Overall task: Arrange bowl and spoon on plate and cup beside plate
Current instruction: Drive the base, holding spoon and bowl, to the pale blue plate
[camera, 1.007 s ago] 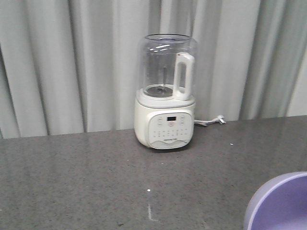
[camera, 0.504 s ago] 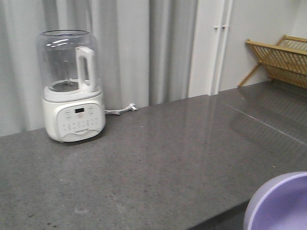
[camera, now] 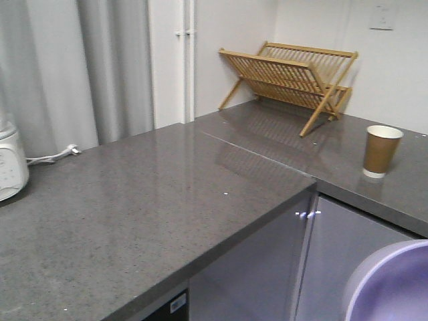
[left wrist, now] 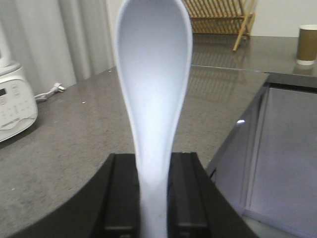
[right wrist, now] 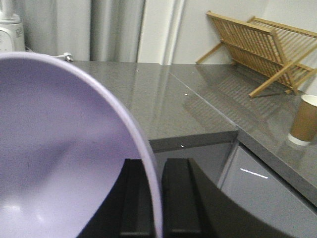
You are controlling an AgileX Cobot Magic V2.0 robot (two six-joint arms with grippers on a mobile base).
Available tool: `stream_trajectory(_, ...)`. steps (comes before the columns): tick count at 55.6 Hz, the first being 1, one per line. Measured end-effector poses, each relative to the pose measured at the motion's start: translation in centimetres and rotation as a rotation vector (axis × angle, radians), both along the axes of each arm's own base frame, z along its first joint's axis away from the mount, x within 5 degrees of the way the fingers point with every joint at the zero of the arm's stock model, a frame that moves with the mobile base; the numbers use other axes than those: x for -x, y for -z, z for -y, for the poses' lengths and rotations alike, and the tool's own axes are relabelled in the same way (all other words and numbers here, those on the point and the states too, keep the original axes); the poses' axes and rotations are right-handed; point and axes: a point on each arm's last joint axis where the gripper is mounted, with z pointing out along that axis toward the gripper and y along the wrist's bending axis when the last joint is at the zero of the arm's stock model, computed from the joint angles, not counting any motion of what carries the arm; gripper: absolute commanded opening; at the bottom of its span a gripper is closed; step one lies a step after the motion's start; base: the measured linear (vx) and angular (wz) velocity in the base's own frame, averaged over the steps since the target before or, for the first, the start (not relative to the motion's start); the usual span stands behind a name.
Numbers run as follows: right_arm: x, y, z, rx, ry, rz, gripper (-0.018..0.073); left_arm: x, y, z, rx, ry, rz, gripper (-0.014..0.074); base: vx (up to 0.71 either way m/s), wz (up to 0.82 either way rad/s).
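Shifted since a second ago: the front view has swung rightward, so the blender [camera: 9, 164] has slid from mid-frame to the left edge. The wooden dish rack [camera: 291, 77] and cup [camera: 382, 151] have come into sight, while the bowl [camera: 391, 284] keeps the lower-right corner.

- Bowl: lavender, carried clear of the bench [camera: 134, 214]. The right end effector [right wrist: 154, 198] is clamped on its rim, one finger inside and one outside.
- Spoon [left wrist: 153, 99]: pale bluish-white, standing scoop-up. Its handle is pinched between the narrow jaws of the left end effector [left wrist: 153, 193].
- Cup: brown paper, upright and untouched on the far bench section, near the dish rack and well apart from both arms.
- Plate: not in any view.
- Surroundings: power cord [camera: 50, 156] trailing beside the blender; grey cabinet door [camera: 354, 261] under the bench corner.

Step in hand, by judgement: a carry, with bowl and spoon both held and the robot turning towards the corner section. No placement is made yet.

Next move calls for finding the plate before anything is released. The bowl should then be levelled and set inside the rim, with the spoon laid beside or in it. That leaves one arm free for the cup.
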Motion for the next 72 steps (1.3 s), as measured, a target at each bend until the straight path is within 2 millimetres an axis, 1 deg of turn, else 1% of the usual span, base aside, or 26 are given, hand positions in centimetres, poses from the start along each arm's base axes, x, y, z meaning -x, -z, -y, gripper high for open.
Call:
stream_trajectory(19, 0.00, 0.01, 0.00, 0.000, -0.001, -0.001, -0.0008, 0.00, 0.00, 0.00, 0.000, 0.000, 0.000, 0.0000, -0.01, -0.62)
stream_trajectory(42, 0.00, 0.01, 0.00, 0.000, -0.001, -0.001, -0.0008, 0.00, 0.01, 0.00, 0.000, 0.000, -0.001, 0.0000, 0.15, -0.59)
stream_trajectory(57, 0.00, 0.01, 0.00, 0.000, -0.001, -0.001, -0.0008, 0.01, 0.03, 0.01, -0.001, 0.001, -0.003, 0.0000, 0.24, -0.38)
stream_trajectory(72, 0.00, 0.01, 0.00, 0.000, -0.001, -0.001, -0.0008, 0.01, 0.03, 0.01, -0.001, 0.001, -0.003, 0.0000, 0.31, -0.20)
